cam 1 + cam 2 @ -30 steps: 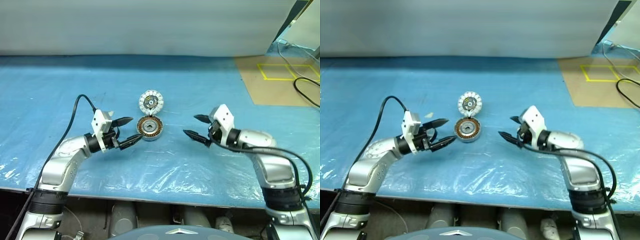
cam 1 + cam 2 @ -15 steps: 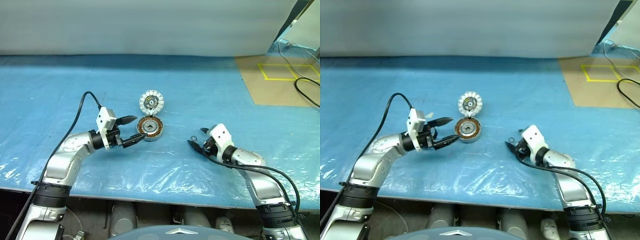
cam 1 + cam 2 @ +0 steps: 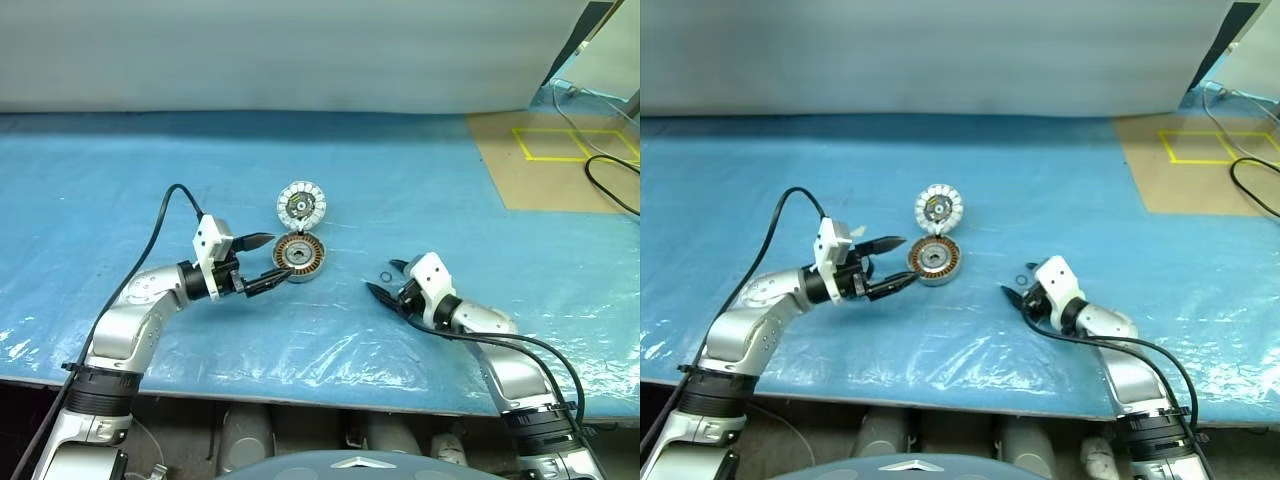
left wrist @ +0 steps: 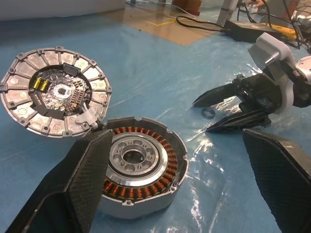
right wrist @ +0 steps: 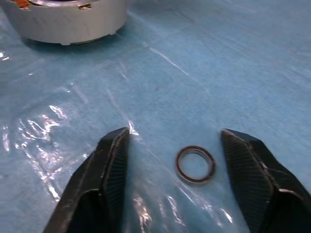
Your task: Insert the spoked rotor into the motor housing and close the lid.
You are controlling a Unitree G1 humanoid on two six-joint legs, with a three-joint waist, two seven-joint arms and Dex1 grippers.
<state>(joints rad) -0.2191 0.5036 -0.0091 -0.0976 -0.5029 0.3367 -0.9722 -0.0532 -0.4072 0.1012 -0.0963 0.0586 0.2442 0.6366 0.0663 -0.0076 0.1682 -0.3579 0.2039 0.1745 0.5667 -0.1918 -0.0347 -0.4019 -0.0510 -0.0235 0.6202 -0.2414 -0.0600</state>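
The motor housing (image 3: 300,256), a grey cup with copper windings and a silver hub, sits on the blue sheet. The lid (image 3: 302,204) rests just behind it, toothed white rim and dark centre facing up, its edge touching the housing (image 4: 141,165). My left gripper (image 3: 272,258) hangs open at the housing's left side, its fingers well above the sheet. My right gripper (image 3: 383,277) is low over the sheet to the right, open, with its fingers (image 5: 109,184) either side of a tiny metal ring (image 5: 195,165). The spoked rotor is out of view.
Crinkled clear plastic over the blue sheet (image 3: 330,330) covers the table's near part. A brown board with a yellow taped square (image 3: 560,145) and black cables (image 3: 610,185) lie at the far right. The table's front edge runs just below both arms.
My right gripper has dropped towards the sheet and drawn a little left, its fingers narrowing around the tiny ring. The left gripper has stayed open by the housing.
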